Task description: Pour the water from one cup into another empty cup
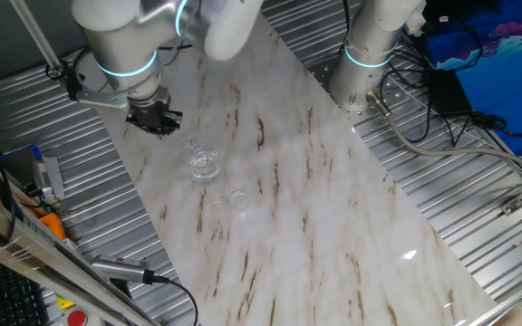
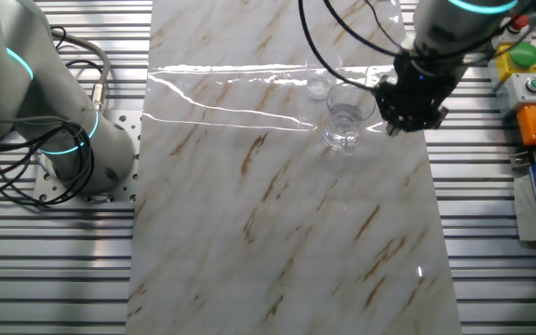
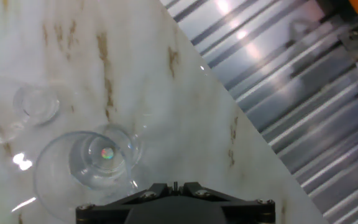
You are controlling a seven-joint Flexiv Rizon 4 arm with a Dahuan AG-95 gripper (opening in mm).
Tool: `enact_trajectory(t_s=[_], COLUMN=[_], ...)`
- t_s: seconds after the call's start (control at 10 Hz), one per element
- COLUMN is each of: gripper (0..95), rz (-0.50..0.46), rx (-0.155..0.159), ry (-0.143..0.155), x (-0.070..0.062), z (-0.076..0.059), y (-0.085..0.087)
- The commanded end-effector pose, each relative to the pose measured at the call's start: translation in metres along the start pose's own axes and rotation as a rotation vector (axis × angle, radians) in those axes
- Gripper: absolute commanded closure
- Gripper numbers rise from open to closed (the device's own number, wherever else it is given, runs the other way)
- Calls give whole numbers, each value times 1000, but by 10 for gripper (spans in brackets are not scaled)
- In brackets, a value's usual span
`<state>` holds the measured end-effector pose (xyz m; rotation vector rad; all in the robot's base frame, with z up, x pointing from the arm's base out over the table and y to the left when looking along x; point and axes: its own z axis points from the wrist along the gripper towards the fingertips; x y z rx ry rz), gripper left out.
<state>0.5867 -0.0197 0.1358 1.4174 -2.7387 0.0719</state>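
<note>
The larger clear tumbler [image 1: 204, 163] stands upright on the marble table, with water barely visible low inside it. It also shows in the other fixed view [image 2: 344, 123] and at the lower left of the hand view [image 3: 92, 168]. The smaller clear cup [image 1: 238, 199] stands upright a short way beyond it, seen too in the other fixed view [image 2: 318, 87] and the hand view [image 3: 36, 102]. My gripper [image 1: 157, 119] hovers beside the tumbler near the table edge, apart from it. It shows in the other fixed view [image 2: 406, 110] and the hand view [image 3: 174, 185]. Its jaws stand together and hold nothing.
The marble table [image 1: 315, 208] is bordered by ribbed metal panels [image 2: 491, 233]. A second arm's base [image 1: 367, 54] stands at the far side with cables. A control box with buttons [image 2: 529, 84] and tools lie off the table edge near my gripper.
</note>
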Motion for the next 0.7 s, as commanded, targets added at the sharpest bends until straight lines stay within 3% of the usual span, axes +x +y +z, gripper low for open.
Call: enact_trajectory(t_s=[0.1,0.3,0.5,0.7], gripper=[950,950,950,950], rz=[-37,-61,-69,-74], rx=[-29,-33,-17,-14], ry=[-34,-43,-18,-15], x=[10,19,20,20], z=[5,8,8,7], y=[-8,-16,-16,-15])
